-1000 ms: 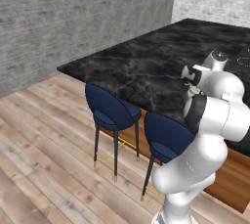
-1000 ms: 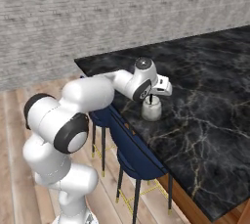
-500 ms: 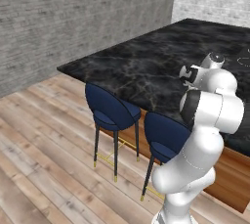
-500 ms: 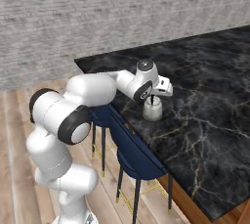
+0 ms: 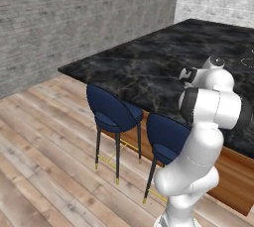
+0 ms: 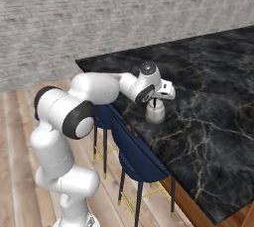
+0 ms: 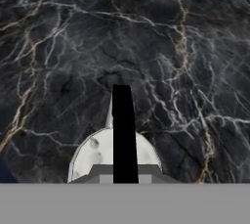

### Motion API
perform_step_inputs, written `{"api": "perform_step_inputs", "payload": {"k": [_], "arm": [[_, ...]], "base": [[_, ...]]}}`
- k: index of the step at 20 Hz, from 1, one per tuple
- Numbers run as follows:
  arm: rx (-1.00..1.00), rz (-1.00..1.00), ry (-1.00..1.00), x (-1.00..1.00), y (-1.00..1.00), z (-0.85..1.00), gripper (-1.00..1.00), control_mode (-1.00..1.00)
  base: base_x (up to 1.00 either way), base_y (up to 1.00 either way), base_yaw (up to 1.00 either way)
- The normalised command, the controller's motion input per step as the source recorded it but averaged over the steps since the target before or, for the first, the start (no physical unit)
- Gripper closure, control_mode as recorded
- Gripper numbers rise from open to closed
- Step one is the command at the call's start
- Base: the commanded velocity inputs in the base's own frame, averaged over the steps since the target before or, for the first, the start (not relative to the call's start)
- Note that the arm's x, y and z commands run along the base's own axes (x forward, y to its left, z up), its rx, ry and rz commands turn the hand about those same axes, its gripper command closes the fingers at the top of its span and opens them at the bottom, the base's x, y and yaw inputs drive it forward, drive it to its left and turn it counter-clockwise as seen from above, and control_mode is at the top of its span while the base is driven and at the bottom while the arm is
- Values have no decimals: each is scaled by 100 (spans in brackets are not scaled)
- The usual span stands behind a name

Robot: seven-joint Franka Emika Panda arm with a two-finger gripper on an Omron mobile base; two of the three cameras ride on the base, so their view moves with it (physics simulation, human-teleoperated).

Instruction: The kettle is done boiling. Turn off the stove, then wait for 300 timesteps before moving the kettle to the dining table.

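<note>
The small pale kettle (image 6: 155, 114) is at the near edge of the black marble dining table (image 6: 213, 87), resting on the slab or just above it. My gripper (image 6: 158, 101) comes down onto its top from the bent arm and looks shut on the thin black handle (image 7: 122, 130). In the hand view the handle runs up the middle over the kettle's pale body (image 7: 95, 152), with veined table top (image 7: 58, 47) beyond; my fingertips are hidden there. A white burner ring of the stove (image 5: 249, 61) shows at the far right edge of the left base view.
Two blue stools (image 5: 113, 109) (image 5: 168, 136) stand under the table's near edge, right below my arm. The wooden floor (image 5: 44, 141) lies open to the left, with a grey brick wall (image 5: 74, 18) behind.
My elbow and upper arm have swung upward and closer to the table. The hand and the kettle have stayed at almost the same spot on the slab.
</note>
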Motion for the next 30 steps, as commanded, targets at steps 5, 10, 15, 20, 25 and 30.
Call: {"api": "perform_step_inputs", "payload": {"k": [5,10,15,20,25,30], "arm": [[0,0,0,15,0,-13,100,-100],[0,0,0,14,-1,-16,100,-100],[0,0,0,14,0,-16,100,-100],[0,0,0,12,-1,-15,100,-100],[0,0,0,13,0,-12,100,-100],[0,0,0,8,-1,-11,100,-100]], "base": [[0,0,0],[0,0,0],[0,0,0],[0,0,0],[0,0,0],[0,0,0]]}}
